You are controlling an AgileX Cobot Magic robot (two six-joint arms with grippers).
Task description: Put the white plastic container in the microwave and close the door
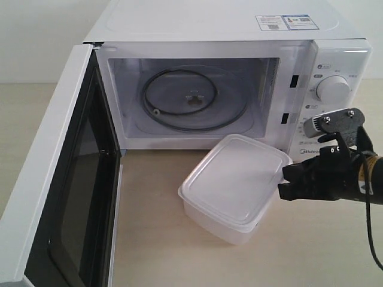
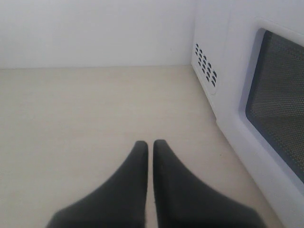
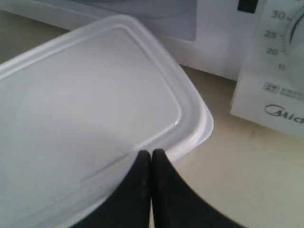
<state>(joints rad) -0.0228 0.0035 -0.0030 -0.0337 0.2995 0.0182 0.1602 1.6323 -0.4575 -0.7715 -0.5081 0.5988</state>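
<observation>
The white side-hinged door [image 1: 51, 179] stands swung wide open at the left of the exterior view, inner face toward the cavity; its dark rectangular window [image 1: 84, 197] fills most of the panel.

The left tool [image 2: 150, 144] appears in the left wrist view; its two black fingers [image 2: 128, 190] lie together, with only a hairline gap and nothing clamped between them; it hangs above the pale beige worktop [image 2: 85, 118], with a group of small dark vent holes [image 2: 205, 61] in the white cabinet side nearby.

The white boxy countertop microwave [image 1: 209, 24] occupies the centre and right; two printed stickers [image 1: 284, 23] lie on its top toward the right; the cavity is open; the round glass turntable [image 1: 194, 98] lies flat on the cavity floor over a dark ring.

The translucent-white rectangular plastic container [image 1: 236, 188] stands on the worktop directly before the cavity opening, outside the microwave, right of centre and turned at an angle to the front; its flat rimmed lid [image 3: 95, 95] is seated.

The control panel carries two round white dials; the upper dial [image 1: 333, 88] is fully visible; the lower one is partly hidden behind a grey metal fitting on the right arm.

The right tool [image 3: 151, 153] sits at the container's right-hand corner; its black fingers are pressed together with nothing between them; the tips lie at the lid's rim; contact with the rim cannot be determined.
</observation>
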